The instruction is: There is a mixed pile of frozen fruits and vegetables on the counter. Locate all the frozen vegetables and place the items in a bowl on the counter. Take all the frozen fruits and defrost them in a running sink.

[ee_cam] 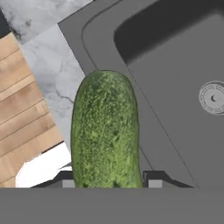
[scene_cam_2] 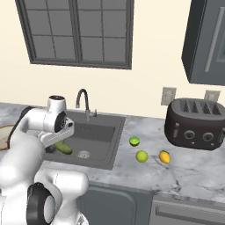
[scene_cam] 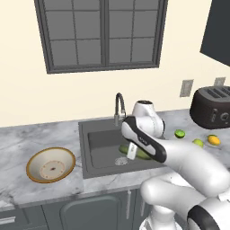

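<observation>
Marble counter (scene_cam: pixel 40 134) surrounded a dark sink (scene_cam: pixel 101 143). Above the basin, the gripper (ee_cam: pixel 107 183) was clamped on a cucumber (ee_cam: pixel 105 131), its long axis lying roughly left to right; the bowl (scene_cam: pixel 50 165) sat well off to one side.

Greens and greys, one spot of orange

The cucumber (ee_cam: pixel 105 131) is dark green, finely speckled. The counter (scene_cam: pixel 40 139) is grey-and-white veined marble; the sink (scene_cam: pixel 101 146) plain dark grey. The bowl (scene_cam: pixel 50 165) has a golden-tan rim and a cream inside with reddish-brown marks. At 3 o'clock from the sink lie a green lime (scene_cam_2: pixel 134 141), a yellow-green one (scene_cam_2: pixel 141 156) and a yellow-orange ball (scene_cam_2: pixel 164 157). The toaster (scene_cam_2: pixel 193 117) is black.
</observation>
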